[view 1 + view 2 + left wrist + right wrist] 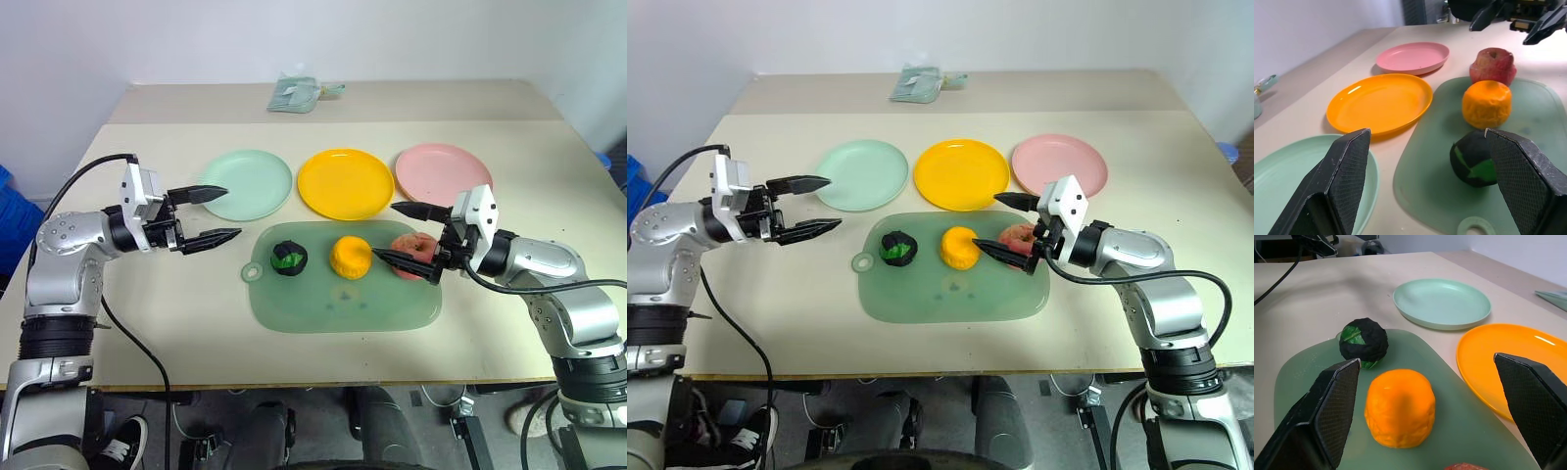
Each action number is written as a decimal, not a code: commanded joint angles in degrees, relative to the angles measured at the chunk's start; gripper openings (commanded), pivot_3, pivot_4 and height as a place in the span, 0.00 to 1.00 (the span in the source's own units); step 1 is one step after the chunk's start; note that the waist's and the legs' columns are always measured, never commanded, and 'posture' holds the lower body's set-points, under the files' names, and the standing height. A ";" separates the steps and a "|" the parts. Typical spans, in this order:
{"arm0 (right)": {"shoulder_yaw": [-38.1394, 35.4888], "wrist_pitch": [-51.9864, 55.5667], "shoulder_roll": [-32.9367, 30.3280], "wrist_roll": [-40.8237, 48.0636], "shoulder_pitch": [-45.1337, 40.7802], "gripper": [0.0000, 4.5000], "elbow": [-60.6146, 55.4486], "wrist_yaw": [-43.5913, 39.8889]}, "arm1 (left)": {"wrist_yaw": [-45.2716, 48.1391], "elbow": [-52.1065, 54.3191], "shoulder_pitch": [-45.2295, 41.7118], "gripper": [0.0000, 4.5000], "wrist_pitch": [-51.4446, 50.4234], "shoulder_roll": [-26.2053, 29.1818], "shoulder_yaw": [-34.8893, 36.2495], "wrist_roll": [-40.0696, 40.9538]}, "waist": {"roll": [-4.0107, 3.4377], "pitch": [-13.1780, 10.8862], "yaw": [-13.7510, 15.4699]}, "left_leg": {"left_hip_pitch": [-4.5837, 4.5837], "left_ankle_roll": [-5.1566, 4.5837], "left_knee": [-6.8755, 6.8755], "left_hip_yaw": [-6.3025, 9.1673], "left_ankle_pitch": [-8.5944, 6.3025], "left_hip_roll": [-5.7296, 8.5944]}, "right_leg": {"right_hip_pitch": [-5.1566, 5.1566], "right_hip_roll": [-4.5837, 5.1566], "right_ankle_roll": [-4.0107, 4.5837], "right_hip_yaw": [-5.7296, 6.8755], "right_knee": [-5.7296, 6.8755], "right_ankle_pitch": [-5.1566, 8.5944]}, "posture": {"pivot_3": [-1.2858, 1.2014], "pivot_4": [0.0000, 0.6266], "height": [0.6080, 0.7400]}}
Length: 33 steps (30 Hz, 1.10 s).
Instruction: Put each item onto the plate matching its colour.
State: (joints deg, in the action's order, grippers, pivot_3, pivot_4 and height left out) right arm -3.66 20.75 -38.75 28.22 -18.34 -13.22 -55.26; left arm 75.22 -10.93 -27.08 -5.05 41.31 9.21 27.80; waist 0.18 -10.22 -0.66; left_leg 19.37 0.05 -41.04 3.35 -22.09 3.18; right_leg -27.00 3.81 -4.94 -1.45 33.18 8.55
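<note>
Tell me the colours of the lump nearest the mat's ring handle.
Black with bright green patches; clearest in the right wrist view.

Three plates lined up on the table: one mint plate (247, 183), one yellow plate (345, 183), one pink plate (443, 172). Three toy foods too, a black-green lump (289, 258), an orange fruit (351, 257) and a pink-red fruit (411, 246), all on one green mat (338, 305). One folded cloth (296, 93), and two grippers, left (217, 213) and right (396, 232).

The yellow plate (1380, 102) looked like glossy smooth plastic; beside it, the green mat (1528, 161) was matt, the orange-yellow fruit (1487, 104) wrinkled.
</note>
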 commanded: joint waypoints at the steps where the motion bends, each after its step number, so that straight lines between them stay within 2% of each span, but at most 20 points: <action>1: -0.64 -0.74 -0.34 0.36 -1.24 0.99 -0.67 -0.72 | 0.16 2.99 0.53 0.85 -1.20 1.47 1.88 1.84 | 0.00 0.00 -0.01 | 0.00 0.00 0.00 0.00 0.00 0.00 | 0.00 0.00 0.00 0.00 0.00 0.00 | 0.52 0.24 1.00; 8: -0.65 3.76 -1.57 2.68 -2.58 0.99 -3.12 -1.34 | 2.17 4.12 1.22 0.85 -3.41 1.68 1.25 3.20 | 0.00 0.00 0.03 | 0.00 -0.04 0.00 0.00 -0.02 0.00 | 0.00 0.00 0.00 0.00 0.01 0.00 | 0.52 0.24 1.00; 16: -2.12 10.80 -7.56 7.79 -2.37 0.99 -8.83 -4.79 | 3.38 1.57 -1.59 0.85 0.15 -3.81 -4.36 -0.22 | 0.00 0.00 0.16 | -0.01 -0.06 -0.01 0.01 -0.03 0.01 | 0.04 0.01 0.00 0.01 -0.02 0.00 | 0.52 0.24 1.00; 21: -2.24 12.51 -9.11 8.58 -1.58 0.99 -12.52 -4.39 | 4.38 -3.35 -4.61 0.85 6.95 -7.88 -9.10 -5.17 | 0.01 0.01 0.13 | -0.01 -0.05 -0.02 0.00 -0.03 0.01 | 0.04 0.01 0.00 0.02 -0.02 0.00 | 0.52 0.24 1.00; 33: -2.51 13.10 -9.03 7.83 -1.92 0.99 -11.93 -3.55 | 3.59 -17.91 -7.52 0.85 24.50 -14.32 -15.69 -15.20 | 0.02 0.01 0.25 | -0.01 -0.07 -0.02 -0.01 -0.03 0.02 | 0.05 0.01 0.00 0.02 -0.03 0.00 | 0.52 0.24 1.00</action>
State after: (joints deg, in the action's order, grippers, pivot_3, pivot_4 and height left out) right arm -4.68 34.12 -47.12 35.16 -19.89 -23.88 -58.83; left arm 79.47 -28.09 -34.05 16.54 27.03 -6.10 13.68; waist 0.20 -10.22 -0.42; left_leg 19.37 -0.01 -41.06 3.34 -22.12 3.20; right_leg -26.95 3.83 -4.94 -1.44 33.15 8.55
